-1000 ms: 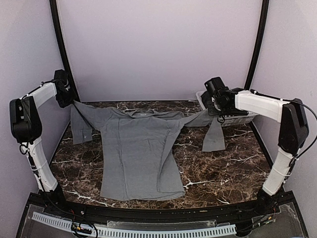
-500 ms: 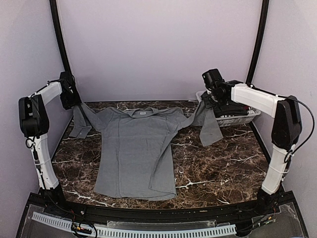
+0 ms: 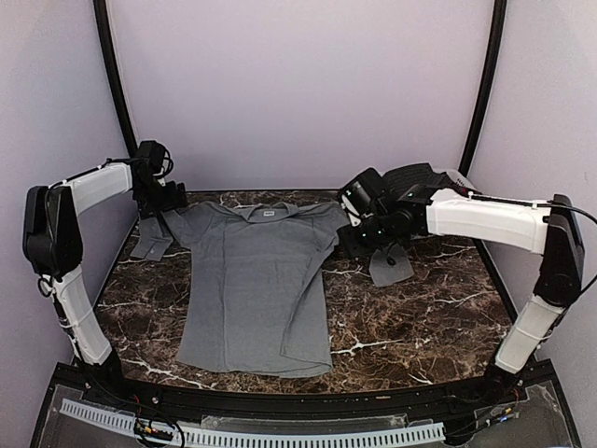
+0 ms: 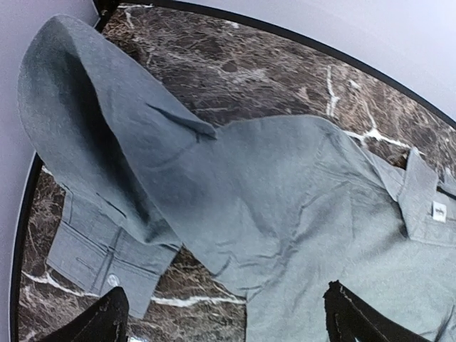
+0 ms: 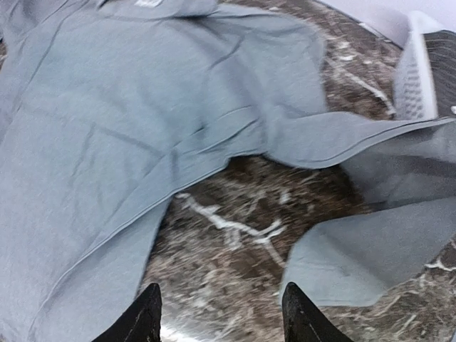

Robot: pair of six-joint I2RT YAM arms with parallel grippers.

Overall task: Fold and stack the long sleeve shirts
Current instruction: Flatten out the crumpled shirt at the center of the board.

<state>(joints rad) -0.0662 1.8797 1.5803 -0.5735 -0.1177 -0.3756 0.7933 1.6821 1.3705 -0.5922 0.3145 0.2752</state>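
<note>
Both released: the left gripper [image 4: 228,322] hovers at the far-left corner over a bunched sleeve of the grey shirt [image 3: 256,280], and the right gripper [image 5: 222,318] is just beside the other sleeve. The shirt lies flat mid-bench [image 3: 424,313] on dark marble, with a white basket [image 5: 413,71] at the far-right corner and lilac walls [image 3: 298,93].

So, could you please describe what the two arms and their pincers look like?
The left arm and right arm both have smooth white link shells joined by chunky black joint housings. Thin black cables loop near the elbows. The left pincer and right pincer each have two matte black, tapering fingers. No markings are legible.
</note>
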